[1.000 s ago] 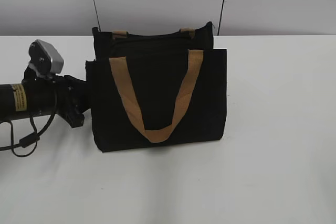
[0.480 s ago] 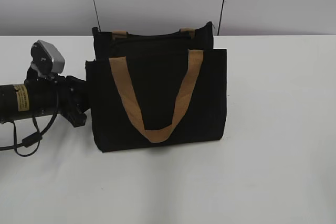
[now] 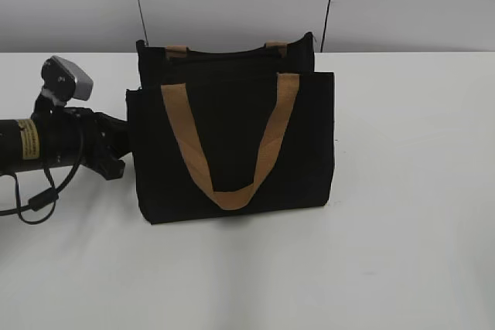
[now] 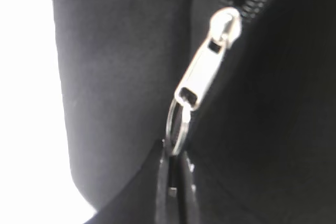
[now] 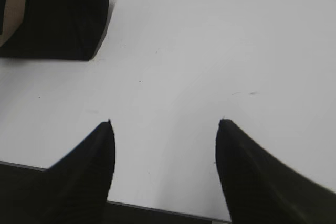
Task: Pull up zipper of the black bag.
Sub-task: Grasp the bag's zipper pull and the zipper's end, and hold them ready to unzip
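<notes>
The left gripper (image 4: 176, 182) is shifting slightly from half a second ago, which suggests it is beginning to draw on the pull. Its fingers are pinched closed on the silvery ring of the zipper (image 4: 202, 74) at the bag's left end. The bag (image 3: 232, 144) is standing upright mid-table, black and boxy, a tan strap looping down its front. The right gripper (image 5: 164, 145) is hanging wide open over bare table (image 5: 210, 51), well apart from the bag.
</notes>
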### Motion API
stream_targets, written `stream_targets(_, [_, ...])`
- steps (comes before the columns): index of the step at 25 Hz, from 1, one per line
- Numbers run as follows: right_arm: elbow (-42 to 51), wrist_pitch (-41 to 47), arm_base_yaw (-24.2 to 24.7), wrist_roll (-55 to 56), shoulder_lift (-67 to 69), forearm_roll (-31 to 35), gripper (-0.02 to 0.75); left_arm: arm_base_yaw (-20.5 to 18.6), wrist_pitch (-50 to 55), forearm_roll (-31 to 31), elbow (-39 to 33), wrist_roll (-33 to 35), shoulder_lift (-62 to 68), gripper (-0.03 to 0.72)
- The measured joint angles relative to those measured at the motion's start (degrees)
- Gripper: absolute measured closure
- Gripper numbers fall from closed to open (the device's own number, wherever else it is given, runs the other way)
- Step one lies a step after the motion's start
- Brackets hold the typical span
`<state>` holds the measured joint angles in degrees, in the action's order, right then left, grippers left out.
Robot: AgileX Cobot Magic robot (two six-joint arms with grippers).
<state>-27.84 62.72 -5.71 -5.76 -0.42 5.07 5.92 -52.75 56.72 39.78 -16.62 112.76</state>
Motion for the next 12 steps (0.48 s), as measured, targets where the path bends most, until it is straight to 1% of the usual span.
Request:
stream_targets(8, [0.00, 0.00, 0.00, 0.00, 0.00, 0.00, 0.265, 0.00, 7.52, 3.41, -0.05, -11.47, -14.86, 0.687])
stream_targets(12, [0.00, 0.00, 0.00, 0.00, 0.00, 0.00, 0.265, 0.00, 11.53, 4.22, -0.05, -15.48, -22.87, 0.687])
